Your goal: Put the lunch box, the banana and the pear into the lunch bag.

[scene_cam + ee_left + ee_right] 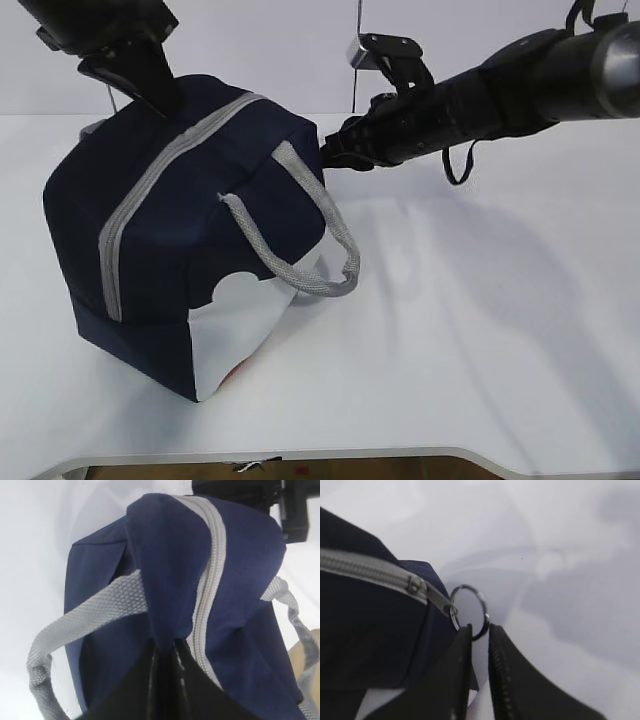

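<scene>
The navy lunch bag [170, 250] stands at the left of the table with its grey zipper [150, 180] closed over the top. My left gripper [165, 105] comes from above at the back and is shut on a fold of the bag's top fabric [165, 647]. My right gripper [328, 152] is at the bag's far right corner. In the right wrist view [480, 627] its jaws are nearly closed on the lower rim of the metal ring pull [467, 586], whose tab lies straight out from the slider [415, 585]. The lunch box, banana and pear are not in view.
One of the bag's grey woven handles [320, 285] droops at its front right, the other is on the opposite side. The white table [480, 330] stretches to the right of the bag, with its front edge [400, 455] near the bottom. A tan patch [309, 650] shows at the right edge of the left wrist view.
</scene>
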`<state>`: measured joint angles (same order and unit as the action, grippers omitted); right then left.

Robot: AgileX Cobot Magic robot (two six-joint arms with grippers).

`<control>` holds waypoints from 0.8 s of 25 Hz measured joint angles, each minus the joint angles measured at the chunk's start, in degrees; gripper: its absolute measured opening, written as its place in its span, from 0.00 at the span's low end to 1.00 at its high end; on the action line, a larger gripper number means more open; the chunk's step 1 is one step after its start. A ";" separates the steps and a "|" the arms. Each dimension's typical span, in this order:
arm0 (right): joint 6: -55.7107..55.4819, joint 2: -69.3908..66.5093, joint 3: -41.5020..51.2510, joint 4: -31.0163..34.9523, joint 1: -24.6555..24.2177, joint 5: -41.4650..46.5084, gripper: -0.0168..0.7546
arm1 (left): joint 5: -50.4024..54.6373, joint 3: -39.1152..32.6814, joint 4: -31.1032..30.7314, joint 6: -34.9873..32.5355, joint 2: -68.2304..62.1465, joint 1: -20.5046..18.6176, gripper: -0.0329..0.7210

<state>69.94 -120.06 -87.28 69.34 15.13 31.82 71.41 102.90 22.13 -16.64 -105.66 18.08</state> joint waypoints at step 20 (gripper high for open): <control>-31.68 6.66 -17.51 -40.17 -0.11 29.52 0.40 | -0.10 0.00 -2.65 4.55 1.19 0.00 0.38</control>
<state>38.26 -113.40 -104.79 29.17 15.02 61.34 71.31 102.90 19.49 -12.08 -104.47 18.08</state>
